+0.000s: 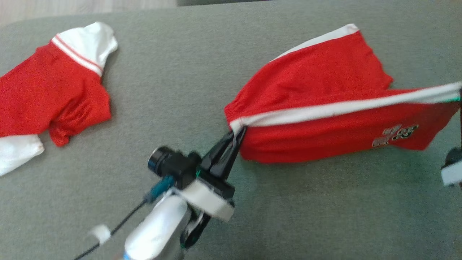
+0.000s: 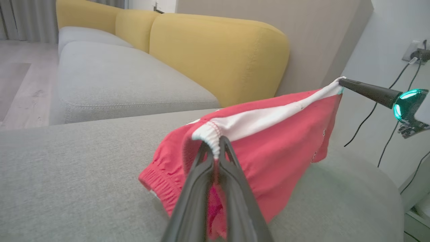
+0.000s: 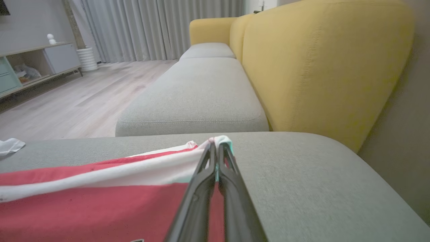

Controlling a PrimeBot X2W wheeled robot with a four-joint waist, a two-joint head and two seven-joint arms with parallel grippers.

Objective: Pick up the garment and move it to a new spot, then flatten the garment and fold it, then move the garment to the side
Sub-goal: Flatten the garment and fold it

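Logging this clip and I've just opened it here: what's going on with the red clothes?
The robot holds red shorts stretched between its two tools over a grey cushion. The left tool is shut on one end of the white stripe, and the right tool is shut on the other end. That edge is pulled taut and raised, and the rest hangs down towards the cushion. A red and white shirt lies on the cushion further to the robot's left, with neither tool on it.

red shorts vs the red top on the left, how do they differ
The red shorts are stretched between the left gripper and right gripper; the red top lies loose, untouched. The shorts have a white stripe and small print; the top has white sleeves. Both are red and white.
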